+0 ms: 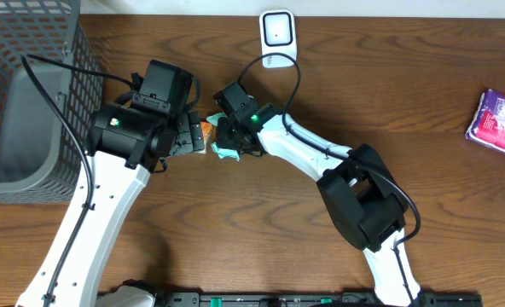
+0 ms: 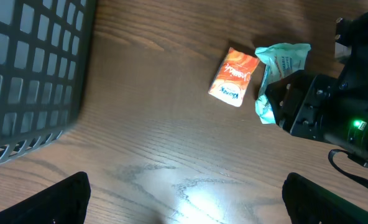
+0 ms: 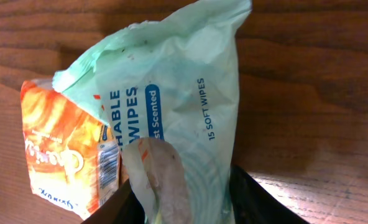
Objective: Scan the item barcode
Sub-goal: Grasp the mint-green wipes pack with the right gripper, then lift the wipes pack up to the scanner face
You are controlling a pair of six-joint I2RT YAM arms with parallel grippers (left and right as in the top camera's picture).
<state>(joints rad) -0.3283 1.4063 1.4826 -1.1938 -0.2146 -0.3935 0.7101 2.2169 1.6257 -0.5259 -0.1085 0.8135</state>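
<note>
In the right pincer [image 3: 187, 202], perhaps gripped, lies the wipes pack [image 3: 171, 106].

Desk [image 1: 423, 77] lies open between scanner [image 1: 277, 30] and purple packet [image 1: 497, 121]. Plastic basket [image 1: 22, 94] walls off the left edge. Centre crowded: left arm [image 1: 124, 136] and right arm [image 1: 321, 158] converge over orange packet [image 2: 235, 76] and wipes pack [image 2: 282, 62], which lie just beside each other.

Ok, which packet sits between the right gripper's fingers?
The mint-green wipes pack, lying between the fingers of the right gripper. The orange tissue pack lies beside it, outside the fingers; the purple packet sits far off across the table.
</note>
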